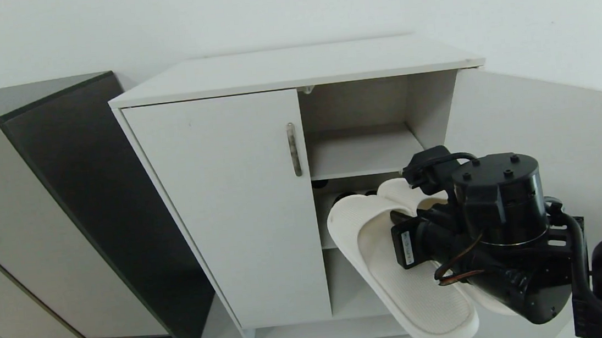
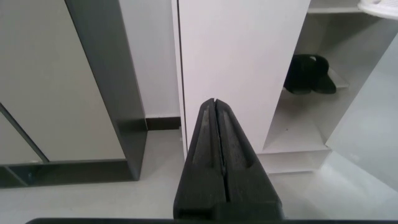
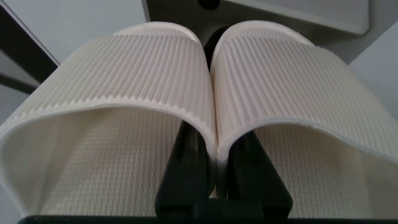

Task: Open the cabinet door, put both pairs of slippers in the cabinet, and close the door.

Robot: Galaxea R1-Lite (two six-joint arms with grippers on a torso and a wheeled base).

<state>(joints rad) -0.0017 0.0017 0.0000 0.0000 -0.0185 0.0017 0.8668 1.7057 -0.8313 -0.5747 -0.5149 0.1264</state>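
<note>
2 cream, ribbed-strap slippers point(image 3: 124, 81) side by side in grip of right pincer point(image 3: 214, 171); left pincer point(image 2: 214, 111) fully together.

No legible text, number, brand or sign.

Only label: small white rectangular sticker point(image 1: 407, 247) on black block of right arm's wrist point(image 1: 423, 237), at 9 o'clock from round black motor cap point(image 1: 495, 178), seen against pair of cream ribbed foam slippers point(image 1: 418, 301). Faint marks on sticker, too small to read.
</note>
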